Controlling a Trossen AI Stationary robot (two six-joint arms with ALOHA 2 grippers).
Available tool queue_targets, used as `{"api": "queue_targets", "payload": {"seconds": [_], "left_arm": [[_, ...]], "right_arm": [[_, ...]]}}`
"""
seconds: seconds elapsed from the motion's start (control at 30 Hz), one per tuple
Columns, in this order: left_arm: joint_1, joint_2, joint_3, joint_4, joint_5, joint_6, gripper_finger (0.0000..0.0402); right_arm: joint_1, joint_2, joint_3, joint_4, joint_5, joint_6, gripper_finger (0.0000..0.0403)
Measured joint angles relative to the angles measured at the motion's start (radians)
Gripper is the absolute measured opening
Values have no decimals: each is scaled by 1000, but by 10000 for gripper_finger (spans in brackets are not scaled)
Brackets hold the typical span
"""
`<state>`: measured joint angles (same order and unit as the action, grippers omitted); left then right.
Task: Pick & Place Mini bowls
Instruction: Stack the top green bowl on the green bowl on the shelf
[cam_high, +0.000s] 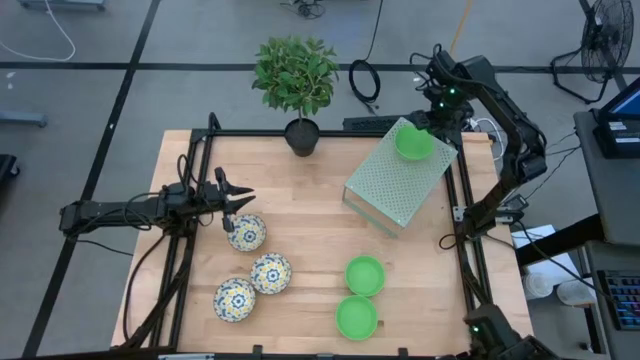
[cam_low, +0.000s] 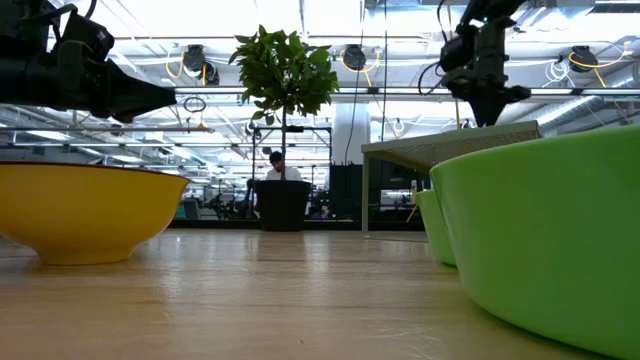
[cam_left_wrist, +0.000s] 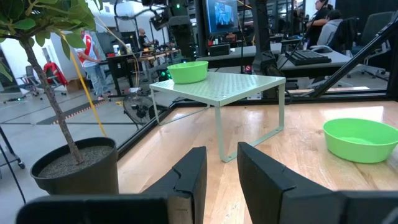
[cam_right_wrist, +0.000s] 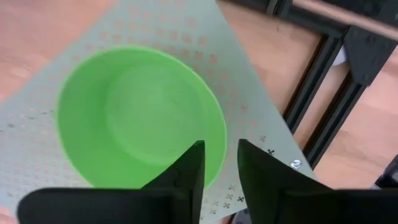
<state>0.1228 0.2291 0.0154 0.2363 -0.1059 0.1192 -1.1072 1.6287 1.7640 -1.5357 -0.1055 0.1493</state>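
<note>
Three white floral mini bowls (cam_high: 246, 232) (cam_high: 271, 273) (cam_high: 235, 299) stand on the table at the near left. Two green mini bowls (cam_high: 365, 275) (cam_high: 357, 317) stand near the middle front. A third green bowl (cam_high: 413, 142) stands on the far corner of a pale green perforated shelf (cam_high: 395, 185). My right gripper (cam_right_wrist: 221, 146) is open and hovers above this bowl's rim (cam_right_wrist: 214, 134). In the left wrist view the bowl (cam_left_wrist: 188, 70) sits alone on the shelf. My left gripper (cam_high: 238, 195) is open and empty just beyond the farthest floral bowl.
A black plant pot (cam_high: 302, 137) with a small tree stands at the table's far edge, left of the shelf. Black frame rails (cam_high: 462, 215) run along the table's sides. Bare wood lies between the floral bowls and the shelf.
</note>
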Motion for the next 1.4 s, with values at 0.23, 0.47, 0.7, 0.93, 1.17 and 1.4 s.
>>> {"api": "queue_targets", "payload": {"seconds": [0.23, 0.47, 0.7, 0.93, 1.17, 1.4], "left_arm": [[0, 0, 0, 0, 0, 0, 93], [0, 0, 0, 0, 0, 0, 93], [0, 0, 0, 0, 0, 0, 93], [0, 0, 0, 0, 0, 0, 93], [0, 0, 0, 0, 0, 0, 93], [0, 0, 0, 0, 0, 0, 93]], "right_arm": [[1, -76, 38, 67, -35, -10, 109], [60, -178, 38, 213, -172, -70, 116], [213, -267, 38, 345, -214, -90, 116], [421, -308, 38, 418, -212, -85, 116], [642, -306, 36, 493, -212, -64, 116], [847, -303, -1, 646, -213, -38, 116]]}}
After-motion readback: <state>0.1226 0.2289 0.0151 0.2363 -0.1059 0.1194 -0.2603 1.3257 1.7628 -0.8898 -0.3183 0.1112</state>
